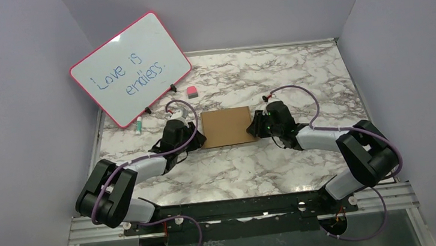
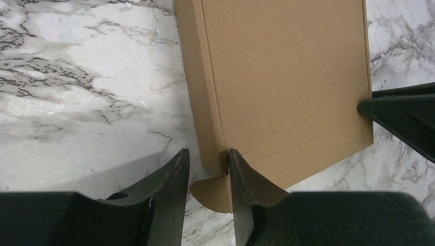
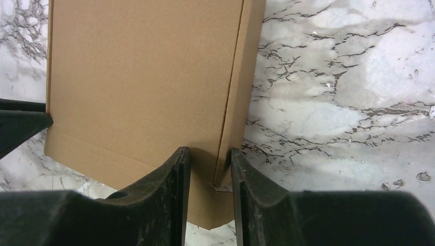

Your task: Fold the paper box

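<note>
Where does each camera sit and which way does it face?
Top external: high behind the bases, looking down on the white marble table; both arms show.
Left wrist: on the left gripper, facing the flat brown cardboard box; its jaws show.
Right wrist: on the right gripper, facing that box; its jaws show.
Wrist views share the box.

Your right jaws stand apart at the bottom of the view, straddling the near end of the side wall of the paper box (image 3: 143, 82); the wall sits closer to the right-hand finger (image 3: 249, 184); the box's flat brown top lies closed on the marble surface (image 3: 333, 102); one black finger (image 3: 20, 122) of the left jaws touches its left edge.
</note>
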`<state>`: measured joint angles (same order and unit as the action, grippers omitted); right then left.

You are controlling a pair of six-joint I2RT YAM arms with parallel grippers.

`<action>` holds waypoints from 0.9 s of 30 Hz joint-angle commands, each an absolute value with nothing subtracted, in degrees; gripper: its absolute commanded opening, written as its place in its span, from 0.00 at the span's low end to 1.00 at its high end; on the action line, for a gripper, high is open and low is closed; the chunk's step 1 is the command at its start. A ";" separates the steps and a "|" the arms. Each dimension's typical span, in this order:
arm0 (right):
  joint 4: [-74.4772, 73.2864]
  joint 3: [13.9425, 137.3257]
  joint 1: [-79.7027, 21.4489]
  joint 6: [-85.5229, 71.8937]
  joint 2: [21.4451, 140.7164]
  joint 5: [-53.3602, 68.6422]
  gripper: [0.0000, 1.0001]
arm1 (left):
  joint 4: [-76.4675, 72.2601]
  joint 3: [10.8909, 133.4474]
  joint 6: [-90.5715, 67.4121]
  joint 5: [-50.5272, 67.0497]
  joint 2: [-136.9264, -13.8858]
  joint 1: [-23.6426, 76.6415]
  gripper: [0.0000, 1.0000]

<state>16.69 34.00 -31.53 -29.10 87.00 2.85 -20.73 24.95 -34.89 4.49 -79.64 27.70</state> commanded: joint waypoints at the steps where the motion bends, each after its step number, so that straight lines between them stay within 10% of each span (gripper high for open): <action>1: 11.68 31.87 -32.38 -28.39 89.43 5.16 0.34 | -18.12 22.36 -33.86 2.14 -81.49 27.78 0.34; 12: 5.42 37.41 -34.33 -26.27 83.97 4.90 0.41 | -11.75 24.44 -33.56 -3.04 -71.32 26.14 0.39; 19: 0.46 39.69 -35.00 -20.52 77.65 2.34 0.57 | -1.14 29.31 -31.82 -5.38 -57.86 25.27 0.66; 23: 1.41 39.57 -35.64 -16.82 73.21 5.36 0.63 | 6.01 32.61 -30.58 -7.90 -51.38 24.74 0.97; 27: 4.69 38.87 -37.19 -10.70 70.27 8.99 0.72 | 12.86 37.45 -26.14 -9.05 -47.57 23.88 0.99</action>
<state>2.66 38.11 -35.62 -18.15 72.97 4.58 3.20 32.53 -31.18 -5.58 -50.98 24.86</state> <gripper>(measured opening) 0.664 0.986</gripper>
